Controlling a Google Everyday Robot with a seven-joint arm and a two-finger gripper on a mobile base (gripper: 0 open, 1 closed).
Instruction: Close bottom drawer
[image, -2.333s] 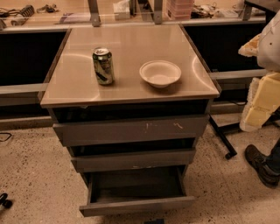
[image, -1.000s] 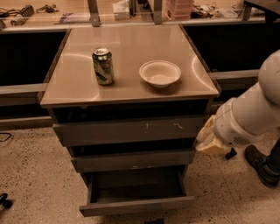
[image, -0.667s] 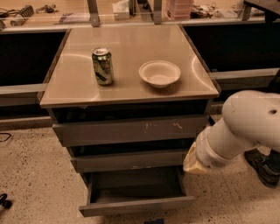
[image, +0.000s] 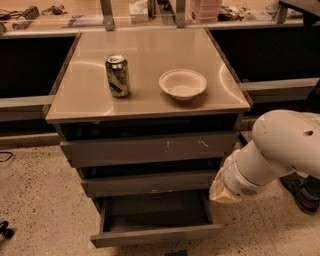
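The bottom drawer (image: 155, 234) is the narrowest of three grey-brown drawers and stands pulled out, showing its shallow grey box (image: 157, 210). Its plain front faces me near the lower edge of the view. My white arm (image: 280, 150) reaches in from the right. My gripper (image: 222, 192) is at the arm's cream-coloured end, just right of the open drawer's right side and level with the middle drawer (image: 147, 183). It holds nothing that I can see.
The top drawer (image: 150, 148) with white scratch marks sticks out slightly. A green can (image: 117, 75) and a white bowl (image: 183, 84) stand on the cabinet top (image: 145, 107). A dark shoe (image: 302, 192) is on the speckled floor at the right.
My arm has swung in from the right and down, from beside the top drawer to beside the open bottom drawer. The drawer has not moved.
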